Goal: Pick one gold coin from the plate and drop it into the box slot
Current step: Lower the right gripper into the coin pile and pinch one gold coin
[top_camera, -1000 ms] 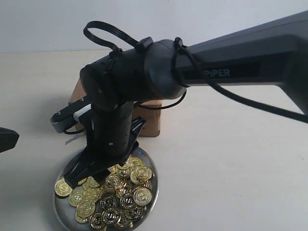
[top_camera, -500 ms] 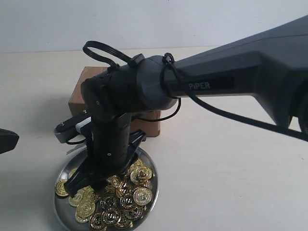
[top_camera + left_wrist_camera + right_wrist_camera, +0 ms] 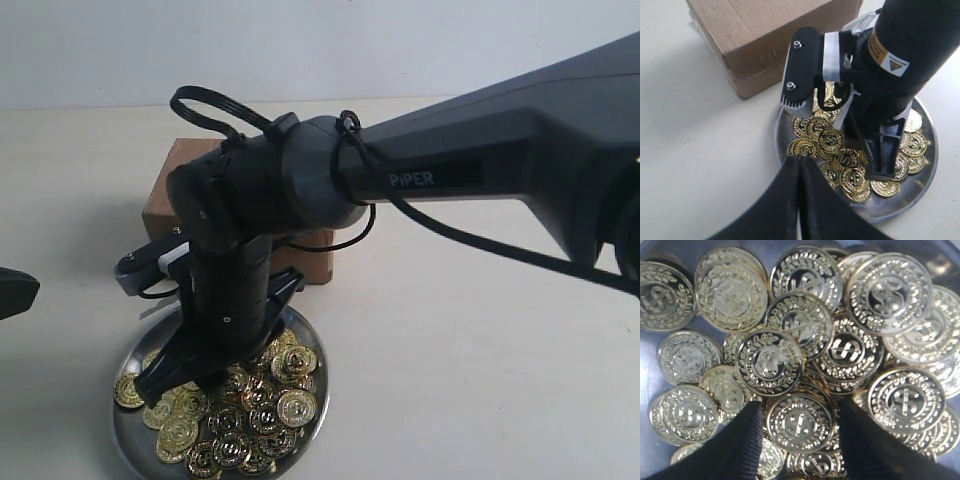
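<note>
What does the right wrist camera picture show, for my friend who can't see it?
A close-up of a heap of shiny gold coins, each stamped with a dollar sign and a leafy wreath, lying on a silver plate. The two black fingers of the right gripper are spread open on either side of one coin.

Glossy, embossed gold-coloured coins [image 3: 797,422]; smooth, mirror-bright silver metal plate [image 3: 910,196]; matt brown cardboard box [image 3: 760,30]; matt, pale, smooth tabletop [image 3: 450,350].

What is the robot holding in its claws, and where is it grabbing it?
Nothing clearly yet. The right gripper stands open astride one gold coin on the plate, fingers beside its edges. The left gripper is shut, empty.
</note>
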